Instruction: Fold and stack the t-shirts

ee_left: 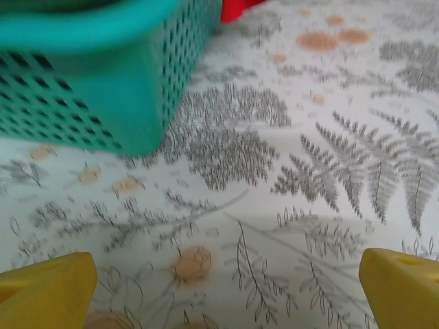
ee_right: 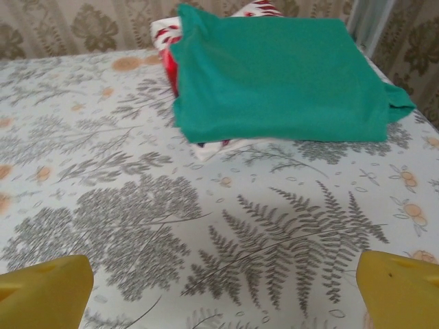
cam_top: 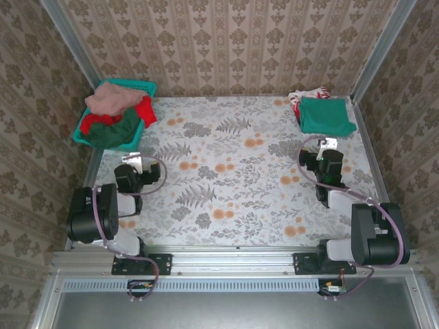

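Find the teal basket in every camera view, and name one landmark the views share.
Top external: basket at the table's far left corner, heaped with shirts.
Left wrist: basket at upper left, close ahead of the open left gripper.
Right wrist: this camera faces the folded green shirt instead.
Shared landmark: the fern-and-flower tablecloth.

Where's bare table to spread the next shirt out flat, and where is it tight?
The table middle is bare, from the basket of unfolded shirts at far left across to the folded stack at far right, and down to the open left gripper and right gripper. Crowded: those two far corners.
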